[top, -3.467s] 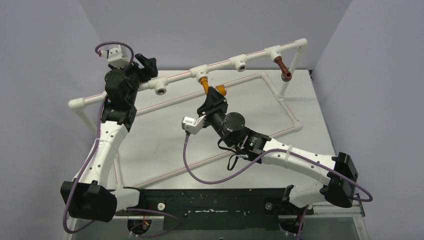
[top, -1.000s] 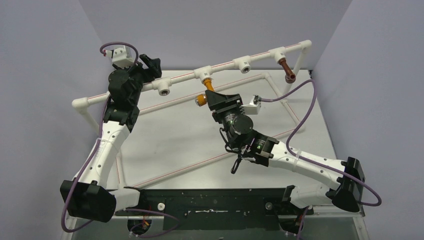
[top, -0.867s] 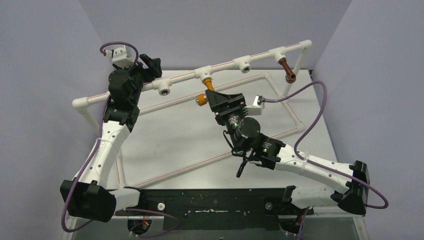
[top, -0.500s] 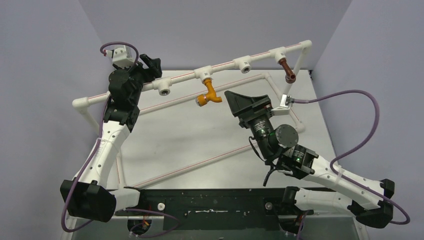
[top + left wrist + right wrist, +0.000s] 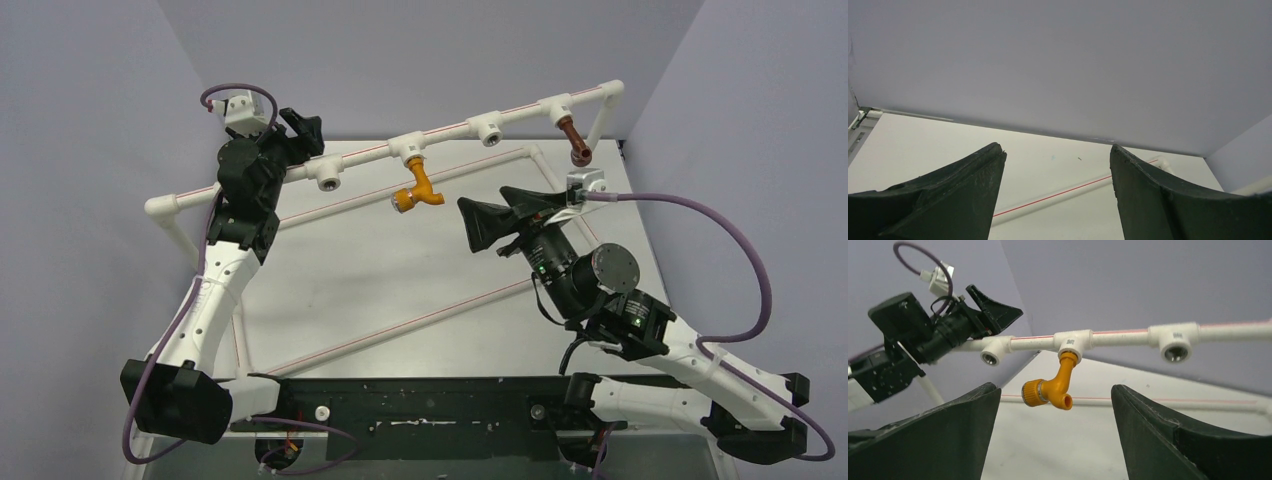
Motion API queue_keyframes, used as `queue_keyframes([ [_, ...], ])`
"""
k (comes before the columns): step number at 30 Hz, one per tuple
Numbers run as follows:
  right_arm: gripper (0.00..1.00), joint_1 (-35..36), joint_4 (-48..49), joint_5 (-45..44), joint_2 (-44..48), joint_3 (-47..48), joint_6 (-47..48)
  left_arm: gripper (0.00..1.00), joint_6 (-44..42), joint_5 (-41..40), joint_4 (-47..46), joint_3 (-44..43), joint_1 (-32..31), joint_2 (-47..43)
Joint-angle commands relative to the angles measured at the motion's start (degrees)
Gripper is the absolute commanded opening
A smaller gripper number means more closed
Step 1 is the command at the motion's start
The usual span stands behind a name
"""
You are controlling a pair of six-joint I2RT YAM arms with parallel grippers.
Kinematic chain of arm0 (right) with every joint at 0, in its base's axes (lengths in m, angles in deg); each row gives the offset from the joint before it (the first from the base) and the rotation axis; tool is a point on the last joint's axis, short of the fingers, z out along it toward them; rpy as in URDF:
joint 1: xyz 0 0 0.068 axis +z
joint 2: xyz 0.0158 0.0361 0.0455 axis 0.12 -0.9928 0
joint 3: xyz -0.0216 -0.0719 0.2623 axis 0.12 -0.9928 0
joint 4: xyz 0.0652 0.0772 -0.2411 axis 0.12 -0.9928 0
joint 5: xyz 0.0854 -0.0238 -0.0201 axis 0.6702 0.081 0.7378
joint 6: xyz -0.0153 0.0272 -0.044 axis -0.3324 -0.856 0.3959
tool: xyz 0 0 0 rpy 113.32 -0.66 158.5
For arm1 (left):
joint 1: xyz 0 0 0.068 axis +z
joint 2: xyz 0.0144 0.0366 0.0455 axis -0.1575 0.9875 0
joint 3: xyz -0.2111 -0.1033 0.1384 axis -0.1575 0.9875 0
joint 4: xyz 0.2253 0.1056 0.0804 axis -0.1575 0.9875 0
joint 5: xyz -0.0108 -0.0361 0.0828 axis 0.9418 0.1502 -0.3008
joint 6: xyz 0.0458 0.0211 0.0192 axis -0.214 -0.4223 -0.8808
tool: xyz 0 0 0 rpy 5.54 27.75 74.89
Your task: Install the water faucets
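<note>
The orange-yellow water faucet [image 5: 417,188] hangs by its stem from a white tee [image 5: 409,148] on the upper pipe, with nothing touching it. In the right wrist view this faucet [image 5: 1050,390] shows its spout pointing toward the camera and its knurled cap to the left. The dark reddish-brown faucet [image 5: 574,140] hangs from the tee at the far right. My right gripper [image 5: 482,215] is open and empty, off to the right of the orange faucet and aimed at it. My left gripper [image 5: 303,138] stands open by the upper pipe's left part; its wrist view shows nothing between its fingers [image 5: 983,170].
Two tee sockets [image 5: 326,178] [image 5: 485,128] on the upper pipe have bare openings. The white pipe frame's lower rail [image 5: 400,190] with its red line crosses the table. Purple walls close in at the back and both sides. The right arm's cable [image 5: 720,230] loops out to the right.
My right gripper opened off the orange faucet and drew back to the right. The faucet stays hanging from its tee. The left arm has not moved.
</note>
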Motion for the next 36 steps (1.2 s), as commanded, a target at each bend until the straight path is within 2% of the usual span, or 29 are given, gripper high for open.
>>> queue_keyframes([
  [1,0.84,-0.2,-4.5,10.6,-2.0,6.6,25.9,0.74,-2.8,8.4,30.1,9.0,-3.9,9.5],
  [10,0.83,-0.2,-13.0,22.1,-5.5,9.8,57.1,0.74,-3.0,8.0,30.2,8.9,-4.3,9.3],
  [18,0.84,1.3,-15.1,15.6,-11.6,10.1,77.6,0.74,-2.9,8.3,30.2,8.8,-4.6,9.5],
  [28,0.83,2.9,-2.7,4.7,-18.3,4.2,96.9,0.74,-3.1,8.0,30.4,8.8,-4.7,9.6],
  [36,0.75,2.8,9.6,2.0,-21.8,-0.3,103.3,0.74,-3.1,8.1,30.4,8.7,-4.7,9.9],
])
